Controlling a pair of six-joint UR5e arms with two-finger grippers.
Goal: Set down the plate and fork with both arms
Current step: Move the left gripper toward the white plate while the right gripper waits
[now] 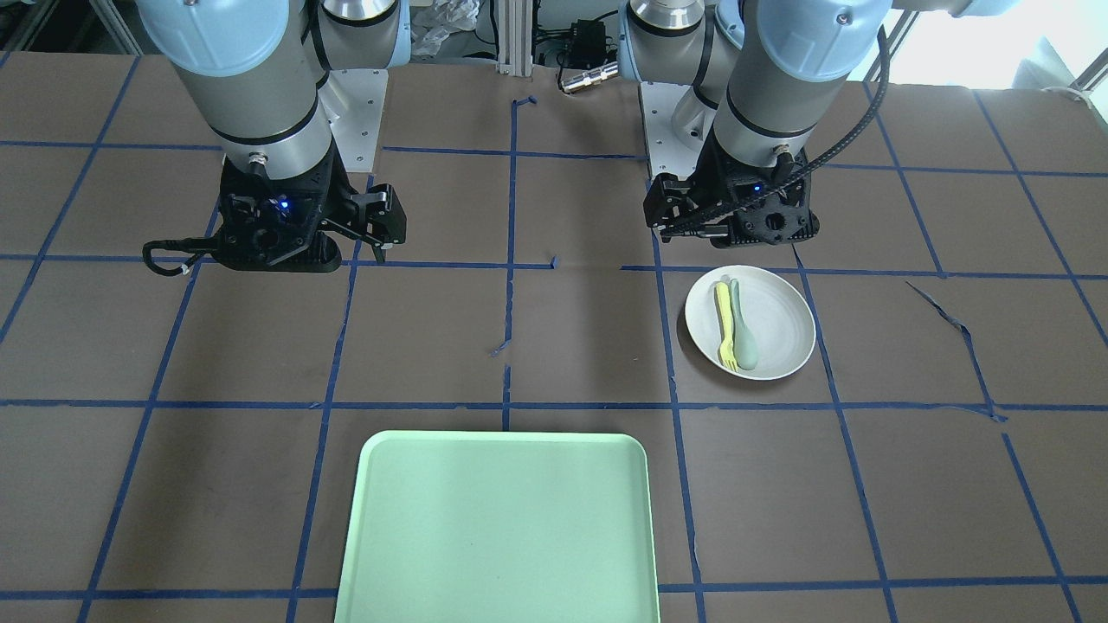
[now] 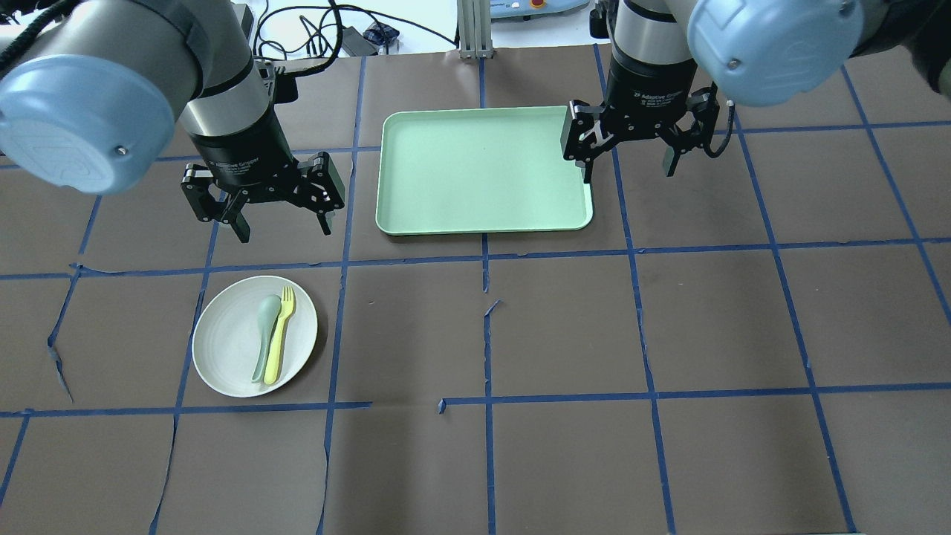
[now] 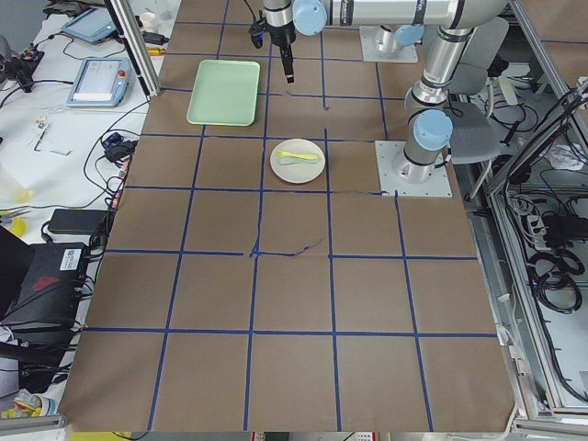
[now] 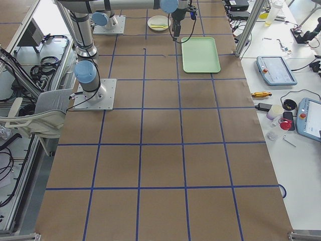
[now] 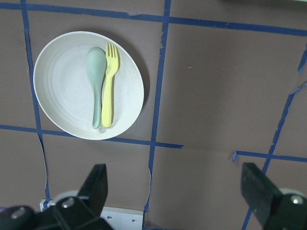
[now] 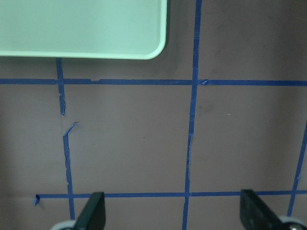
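The left claw [image 2: 284, 233], wide, hangs at 12 o'clock of the plate [image 2: 223, 349] holding the fork [image 2: 280, 342]; the right claw [image 2: 628, 174], also wide, masks the tray [image 2: 475, 171] at its 2 o'clock corner.

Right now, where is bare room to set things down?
The tray is bare inside. The table is open between the plate and the right gripper. Only the plate is crowded: fork and spoon lie side by side on it.

Bright, even light fell on the matte brown table [image 2: 669, 334], and the round off-white plate [image 5: 62, 96] threw only a thin dark shadow along one edge.
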